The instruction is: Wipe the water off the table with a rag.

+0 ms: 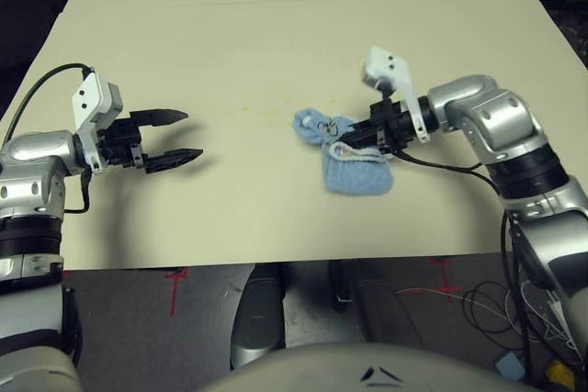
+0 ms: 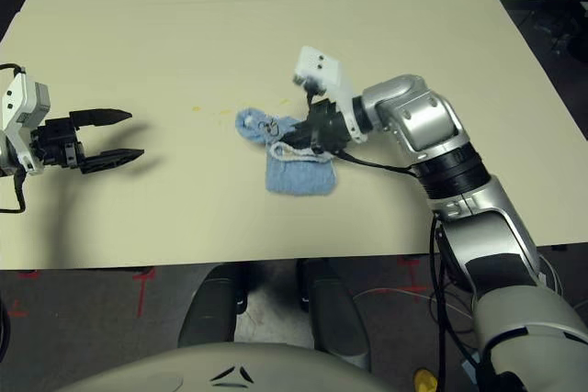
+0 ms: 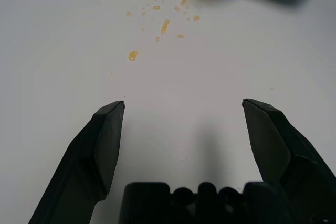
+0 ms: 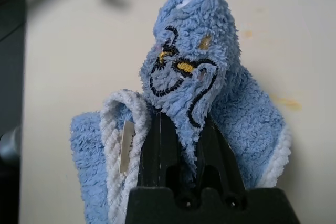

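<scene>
So the right end effector (image 4: 181,129) had its fingers clamped on the blue rag (image 1: 344,161), which lay bunched on the worktop (image 1: 276,25) near the middle. Yellowish water specks (image 3: 164,24) sat just left of the rag. The left end effector (image 1: 184,137) hung wide open, well apart, holding nothing.

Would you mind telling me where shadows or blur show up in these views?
Left eye view: the left gripper throws a soft shadow on the table. Left wrist view: the water droplets are slightly soft, with a blurred dark shape beyond them. Right wrist view: the rag is sharp, the background blurred.
</scene>
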Tool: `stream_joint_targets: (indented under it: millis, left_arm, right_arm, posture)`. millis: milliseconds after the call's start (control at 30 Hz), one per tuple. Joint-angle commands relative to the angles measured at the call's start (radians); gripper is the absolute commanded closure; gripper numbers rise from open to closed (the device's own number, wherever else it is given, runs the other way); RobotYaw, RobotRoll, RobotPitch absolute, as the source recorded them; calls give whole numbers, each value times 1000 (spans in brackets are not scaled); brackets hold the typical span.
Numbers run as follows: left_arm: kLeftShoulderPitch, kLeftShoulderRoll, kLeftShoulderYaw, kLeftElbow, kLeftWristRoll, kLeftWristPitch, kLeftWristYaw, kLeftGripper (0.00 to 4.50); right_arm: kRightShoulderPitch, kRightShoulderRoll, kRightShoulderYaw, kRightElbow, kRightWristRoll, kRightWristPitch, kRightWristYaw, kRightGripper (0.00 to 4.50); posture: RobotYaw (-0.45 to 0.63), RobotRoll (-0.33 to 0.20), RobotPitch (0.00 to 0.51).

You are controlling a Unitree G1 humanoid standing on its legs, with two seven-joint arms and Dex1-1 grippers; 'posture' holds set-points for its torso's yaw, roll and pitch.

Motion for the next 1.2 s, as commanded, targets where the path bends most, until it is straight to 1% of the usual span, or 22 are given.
stream_joint_targets:
  millis: [33,233,333,500,633,867,1200]
  left_arm:
    - [-21,-6,-14,27,19,-14,-13,0]
    - [-38,-7,-16,48,25,-26,-16,0]
    - [-43,0,-15,57,30,-32,-19,0]
    - [-43,7,-8,59,33,-34,-21,0]
    - [-30,14,2,45,29,-28,-20,0]
    - [-6,21,15,22,21,-21,-17,0]
    - [31,21,31,-18,15,-6,-1,0]
  right_arm:
    - [-47,14,-35,136,-36,-78,-89,4428]
    - [-90,107,-11,341,-116,-217,-197,4428]
    - [-131,184,0,488,-160,-294,-246,4428]
    - [-199,277,3,694,-207,-390,-285,4428]
    - [-245,354,10,819,-238,-441,-276,4428]
    - [-308,466,-1,946,-278,-504,-282,4428]
    - [-374,603,-12,1027,-330,-568,-333,4428]
  posture:
    - [243,0,218]
    - [236,0,210]
    - [243,0,211]
    - [252,0,212]
    - [271,0,217]
    - [289,0,223]
    - [323,0,228]
